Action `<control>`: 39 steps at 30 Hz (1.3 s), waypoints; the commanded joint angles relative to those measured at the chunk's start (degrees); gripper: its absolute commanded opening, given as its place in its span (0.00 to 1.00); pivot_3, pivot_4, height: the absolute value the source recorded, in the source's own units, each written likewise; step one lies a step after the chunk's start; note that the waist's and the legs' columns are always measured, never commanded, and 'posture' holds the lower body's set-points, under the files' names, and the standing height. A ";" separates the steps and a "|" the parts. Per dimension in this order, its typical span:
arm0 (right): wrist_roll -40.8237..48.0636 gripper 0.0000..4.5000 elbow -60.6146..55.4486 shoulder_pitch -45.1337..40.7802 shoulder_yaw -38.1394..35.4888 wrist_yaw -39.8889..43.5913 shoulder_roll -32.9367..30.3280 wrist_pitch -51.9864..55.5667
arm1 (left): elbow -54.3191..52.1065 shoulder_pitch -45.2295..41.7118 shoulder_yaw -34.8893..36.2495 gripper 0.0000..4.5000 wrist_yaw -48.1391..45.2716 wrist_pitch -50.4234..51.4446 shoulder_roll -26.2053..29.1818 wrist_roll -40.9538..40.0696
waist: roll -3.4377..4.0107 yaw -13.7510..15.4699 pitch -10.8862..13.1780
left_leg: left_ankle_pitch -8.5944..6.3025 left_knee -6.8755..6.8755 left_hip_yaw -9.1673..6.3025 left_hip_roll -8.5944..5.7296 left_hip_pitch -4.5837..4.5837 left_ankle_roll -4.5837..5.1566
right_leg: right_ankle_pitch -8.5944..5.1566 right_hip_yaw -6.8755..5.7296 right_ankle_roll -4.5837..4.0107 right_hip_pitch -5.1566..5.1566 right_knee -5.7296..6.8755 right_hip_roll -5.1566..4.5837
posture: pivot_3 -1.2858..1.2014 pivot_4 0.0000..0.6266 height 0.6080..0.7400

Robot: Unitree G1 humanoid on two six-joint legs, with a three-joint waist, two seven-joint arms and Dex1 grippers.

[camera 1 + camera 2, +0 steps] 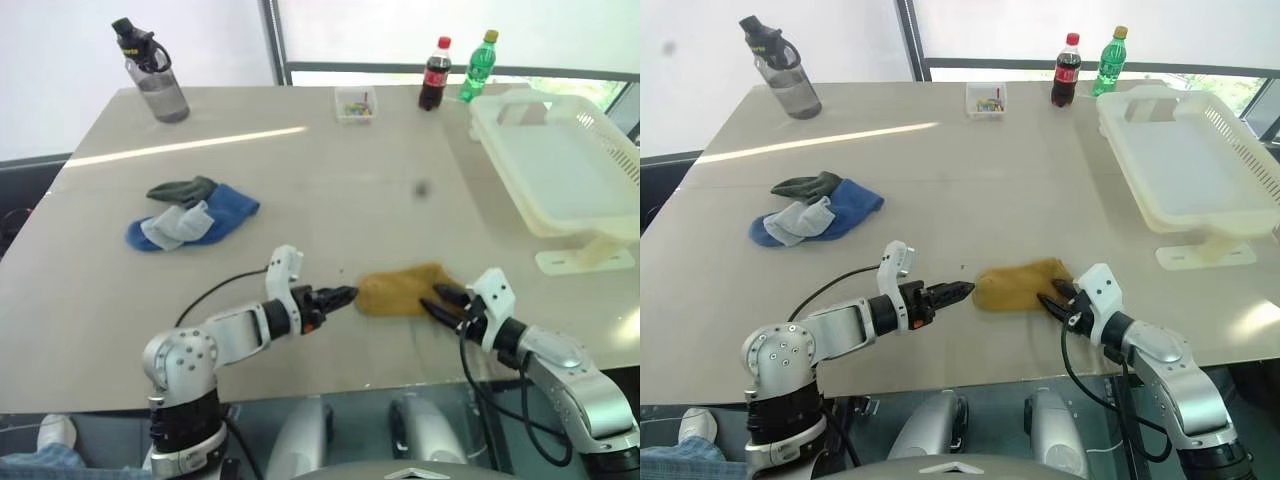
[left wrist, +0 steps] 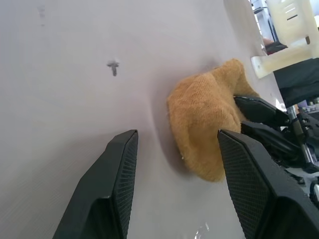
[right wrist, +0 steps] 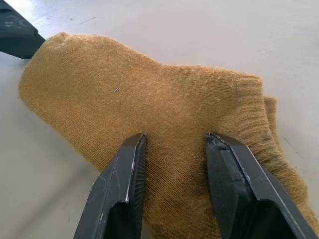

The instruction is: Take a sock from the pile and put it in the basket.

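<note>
Straddling the mustard sock, the right gripper has its two black fingers apart, resting on the fabric near the cuff end. It looks like flat cloth between them, with no fold pinched. Lower centre of the head view, that's where the action is.

Just across from it, the left gripper has its fingers spread wide and nothing between them. One finger sits right beside the toe end of the sock, the other over bare table. So the left is off the sock, or so it reads.

Moving outward, the sock lies flat on the table, well apart from the pile, which sits left of centre: blue, grey and dark green socks heaped together.

Far upper right, the basket waits, cream plastic, and no sock shows in what I can see of it.

My read: one sock is separated from the pile, that's the first part done. The lift, the carry across to the upper right and the drop are all left to do.
</note>
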 commanded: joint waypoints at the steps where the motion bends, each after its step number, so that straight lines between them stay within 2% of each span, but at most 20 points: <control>1: -0.16 0.42 -0.35 0.47 1.26 -0.22 0.57 1.35 | 4.07 -0.02 -2.20 0.59 0.66 2.38 -1.44 0.90 | -0.01 0.01 -0.11 | 0.00 0.00 0.00 0.00 0.01 0.00 | 0.00 0.00 0.00 0.01 0.00 0.00 | 0.52 0.24 1.00; 15: -1.13 0.42 -0.62 -1.57 2.22 0.35 0.64 2.27 | 19.03 -7.13 -4.03 0.59 -7.74 1.99 -5.35 -0.65 | 0.06 0.02 -0.44 | 0.00 -0.01 0.00 -0.05 0.14 0.00 | -0.06 -0.07 0.07 0.19 -0.06 -0.02 | 0.52 0.24 1.00; 24: -1.21 0.42 -1.32 -1.61 2.09 0.20 0.53 2.81 | 21.11 -9.35 0.77 0.59 -11.70 1.37 -7.27 -6.05 | 0.05 0.01 -0.42 | 0.00 -0.03 -0.05 -0.03 0.04 0.00 | -0.04 -0.09 0.04 0.10 -0.07 -0.02 | 0.52 0.24 1.00; 39: -0.73 0.42 -2.35 -1.60 1.39 0.30 0.04 4.07 | 23.15 -11.41 -3.56 0.59 -17.29 -1.40 -8.94 -6.65 | 0.04 -0.07 -0.40 | 0.00 -0.03 -0.03 -0.04 -0.10 0.00 | -0.04 -0.08 0.03 -0.01 -0.07 -0.02 | 0.52 0.24 1.00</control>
